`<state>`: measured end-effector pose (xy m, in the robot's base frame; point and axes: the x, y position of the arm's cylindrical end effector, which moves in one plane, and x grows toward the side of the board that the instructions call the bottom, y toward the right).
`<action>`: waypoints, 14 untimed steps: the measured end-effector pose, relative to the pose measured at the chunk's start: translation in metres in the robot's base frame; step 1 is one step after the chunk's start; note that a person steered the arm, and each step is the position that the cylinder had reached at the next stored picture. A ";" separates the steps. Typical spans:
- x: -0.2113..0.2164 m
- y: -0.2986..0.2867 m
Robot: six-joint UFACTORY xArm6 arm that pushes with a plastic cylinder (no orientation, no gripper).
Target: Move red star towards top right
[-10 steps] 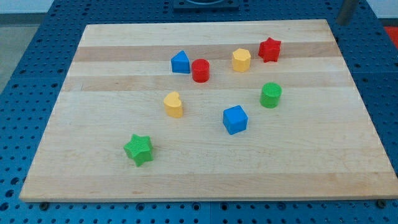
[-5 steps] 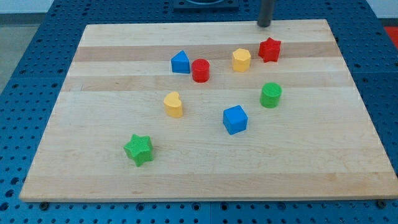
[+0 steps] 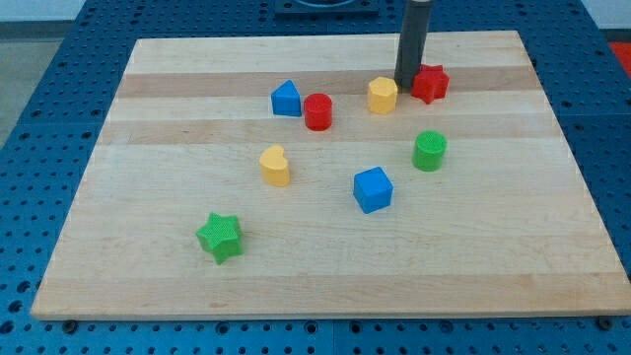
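Down on the board (image 3: 148,276), my tip (image 3: 406,83) sits between the yellow hexagon block (image 3: 383,95) and the red star (image 3: 429,84), touching the star's left side. Near the view's top right, this star lies flat, bright red and ridged, with no clear long axis.

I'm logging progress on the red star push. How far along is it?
Done: my tip is down on the board, in the gap between the yellow block and the red star, at the star's left edge. In hand: the push itself looks barely started. Left: the star sits in the upper right part of the board but well short of the top right corner.
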<state>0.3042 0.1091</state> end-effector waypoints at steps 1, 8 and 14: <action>0.019 0.002; 0.009 0.106; -0.032 0.056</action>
